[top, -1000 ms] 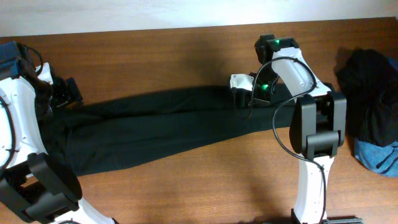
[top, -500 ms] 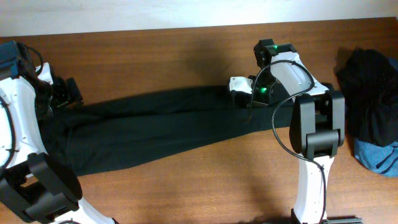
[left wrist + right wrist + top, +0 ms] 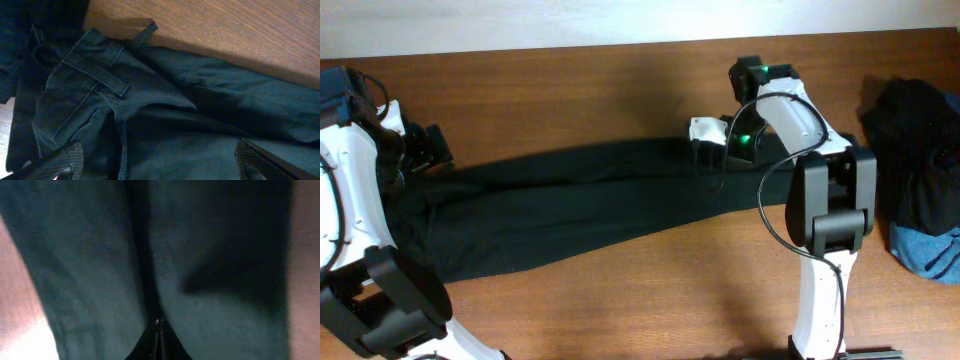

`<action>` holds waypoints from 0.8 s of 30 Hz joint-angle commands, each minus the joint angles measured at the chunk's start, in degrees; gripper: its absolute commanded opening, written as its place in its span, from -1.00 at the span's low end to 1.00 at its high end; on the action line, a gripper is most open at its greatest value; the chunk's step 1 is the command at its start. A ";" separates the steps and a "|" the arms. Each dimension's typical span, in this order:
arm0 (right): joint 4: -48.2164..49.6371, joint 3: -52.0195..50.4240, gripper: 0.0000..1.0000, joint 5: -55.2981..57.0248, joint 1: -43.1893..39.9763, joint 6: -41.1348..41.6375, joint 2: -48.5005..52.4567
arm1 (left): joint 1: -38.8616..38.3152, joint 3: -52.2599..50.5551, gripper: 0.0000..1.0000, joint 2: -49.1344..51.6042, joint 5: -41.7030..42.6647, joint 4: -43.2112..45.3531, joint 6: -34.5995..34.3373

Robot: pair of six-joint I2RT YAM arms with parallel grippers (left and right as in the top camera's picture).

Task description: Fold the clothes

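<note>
Across the middle of the overhead view, the black trousers (image 3: pixel 570 205) lie long and flat on the brown wooden table (image 3: pixel 570 90). Their top end is at the left of the frame. Their leg ends reach to the right of the middle.

At the left, the left gripper (image 3: pixel 425 147) sits by the top end of the trousers. Its wrist view shows its two fingers (image 3: pixel 62 160) far apart, one in each lower corner, with nothing between them. Under it you can see the waistband (image 3: pixel 95 75) of the trousers and a belt loop (image 3: pixel 142 34) poking out onto the wood.

Right of the middle, the right gripper (image 3: pixel 706 152) is down on the legs, short of their ends. Its wrist view shows its fingertips (image 3: pixel 159 330) pressed together at the bottom of the frame, right on the dark cloth. A dark crease runs up from the tips. I cannot tell if any cloth is pinched between them.

At the far right edge of the overhead view, more black clothes (image 3: pixel 910 150) sit in a heap. A blue piece (image 3: pixel 928 252) lies just below them, touching the heap. The heap is close to the leg ends of the trousers.
</note>
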 commanded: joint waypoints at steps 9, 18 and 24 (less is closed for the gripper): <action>-9.31 3.26 -0.46 1.77 0.37 -0.42 0.20 | -0.07 0.31 0.93 0.59 -0.20 0.15 0.26; -4.63 -2.08 -0.34 1.75 0.37 -0.46 0.20 | -0.04 0.28 0.93 0.59 -0.20 0.17 0.26; -2.71 -4.22 -0.36 1.70 0.37 -0.46 0.20 | -0.04 0.28 0.93 0.59 -0.20 0.20 0.28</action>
